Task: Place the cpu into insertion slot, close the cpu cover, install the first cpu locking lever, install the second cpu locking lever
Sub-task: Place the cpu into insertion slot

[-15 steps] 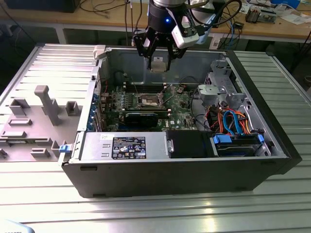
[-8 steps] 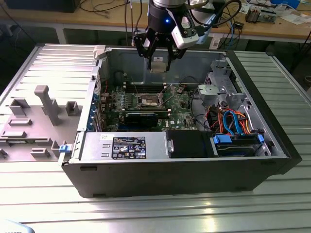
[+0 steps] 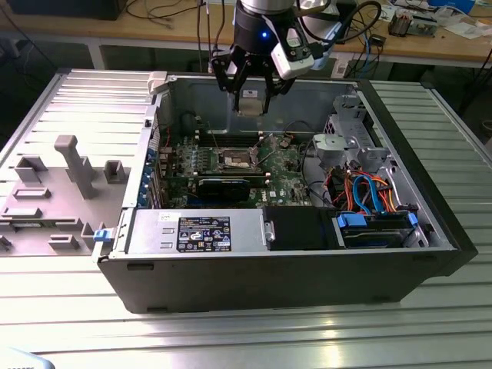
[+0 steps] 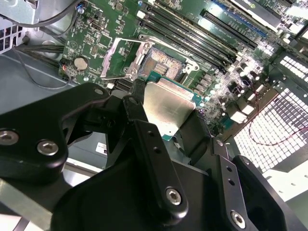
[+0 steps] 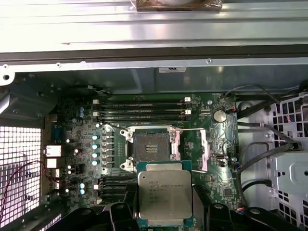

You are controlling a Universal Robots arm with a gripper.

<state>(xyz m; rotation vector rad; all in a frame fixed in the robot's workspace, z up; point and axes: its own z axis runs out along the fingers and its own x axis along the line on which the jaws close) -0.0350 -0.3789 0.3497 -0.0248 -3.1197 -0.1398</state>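
The cpu (image 5: 165, 195), a flat square chip with a dull silver top, is clamped by its edges in my gripper (image 5: 165, 208), which is shut on it. In the exterior view the gripper (image 3: 250, 98) hangs above the open computer case with the cpu (image 3: 250, 101) between its black fingers (image 4: 149, 144). The insertion slot (image 5: 151, 147) lies bare on the green motherboard, a short way below and ahead of the chip (image 4: 168, 108). The cpu cover (image 5: 204, 151) is swung open beside the slot (image 4: 161, 67), and it shows as a raised silver frame (image 4: 115, 57).
Black memory slots (image 5: 144, 108) run along one side of the socket. A long black graphics card (image 3: 223, 184), a power supply (image 3: 196, 231) and a drive cage with coloured cables (image 3: 369, 192) sit inside the case. A grey fixture plate (image 3: 61, 184) lies at the exterior view's left.
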